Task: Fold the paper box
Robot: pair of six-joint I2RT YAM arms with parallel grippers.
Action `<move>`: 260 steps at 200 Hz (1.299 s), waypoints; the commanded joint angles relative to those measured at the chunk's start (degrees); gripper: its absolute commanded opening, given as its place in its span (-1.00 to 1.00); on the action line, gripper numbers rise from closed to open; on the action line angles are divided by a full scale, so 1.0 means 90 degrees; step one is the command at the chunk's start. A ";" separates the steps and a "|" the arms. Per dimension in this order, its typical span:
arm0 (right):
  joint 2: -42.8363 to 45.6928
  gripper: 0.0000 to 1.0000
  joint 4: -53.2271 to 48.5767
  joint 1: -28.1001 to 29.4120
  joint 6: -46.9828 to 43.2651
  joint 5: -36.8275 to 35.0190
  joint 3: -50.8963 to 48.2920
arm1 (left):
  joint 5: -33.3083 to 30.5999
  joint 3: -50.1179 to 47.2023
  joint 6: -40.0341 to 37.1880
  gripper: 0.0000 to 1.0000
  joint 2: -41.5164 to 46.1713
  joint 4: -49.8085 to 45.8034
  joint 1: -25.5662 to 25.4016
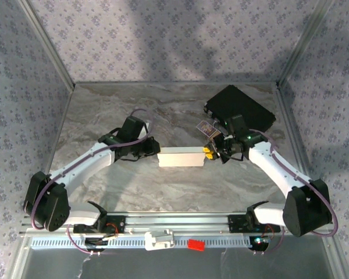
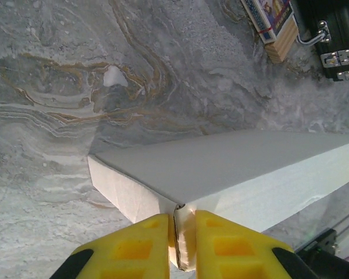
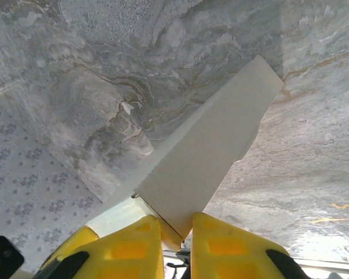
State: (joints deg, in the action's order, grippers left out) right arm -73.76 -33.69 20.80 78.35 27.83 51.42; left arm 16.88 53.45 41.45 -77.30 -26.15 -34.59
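- White cardboard, the paper box (image 1: 181, 157), is being held at the centre of the top view, lying lengthwise between the two arms over the marbled bench (image 1: 104, 110). It is already closed into a long, flat-sided sleeve. Whether it is resting on the bench or being raised just off it cannot be told.
- Its left end is being pinched by the left tool (image 2: 183, 226), at the bottom centre of the left wrist view. The yellow fingers (image 2: 134, 247) are being pressed almost together, with a thin cardboard flap caught in the slit between them.
- Its right end is being gripped by the right tool (image 3: 175, 229), at the bottom of the right wrist view. The jaws are closed to a narrow gap on the box's near corner edge.
- Both ends are being taken at once, it is judged, so that the light sleeve is being stopped from swivelling or springing open while the end flaps are being worked.
- Thin edges are being taken rather than broad faces, probably because the creases that need setting are lying there.
- A black case (image 1: 239, 107) at the upper right of the top view, and a small packet (image 1: 207, 129) just beside it, are being left untouched, though the packet is lying near the right tool.
- Folding is being judged as well along, with the end closures probably remaining. Too hard a squeeze is being seen as the risk, since thin card dents easily.
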 commanded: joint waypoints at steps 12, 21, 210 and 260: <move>-0.0381 -0.71 -0.1542 0.0063 -0.0068 -0.1012 -0.0206 | -0.0487 -0.0353 -0.0314 -0.70 -0.0386 -0.1373 -0.0316; -0.0320 -0.61 -0.1479 0.0089 -0.0063 -0.0998 -0.0086 | -0.0498 -0.0326 -0.0276 -0.70 -0.0331 -0.1372 -0.0328; -0.1407 0.38 -0.1227 0.1161 0.3080 -0.1345 0.1613 | -0.0596 -0.0168 -0.0110 -0.70 -0.0257 -0.1296 -0.0415; -0.1786 0.00 -0.0992 0.1222 0.2650 -0.1511 0.1548 | -0.0753 -0.0158 -0.0065 -0.66 -0.0037 -0.1294 -0.0424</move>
State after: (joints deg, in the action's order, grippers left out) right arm -87.96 -42.46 31.46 103.50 15.38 64.73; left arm 13.61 54.48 41.19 -76.16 -27.42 -37.65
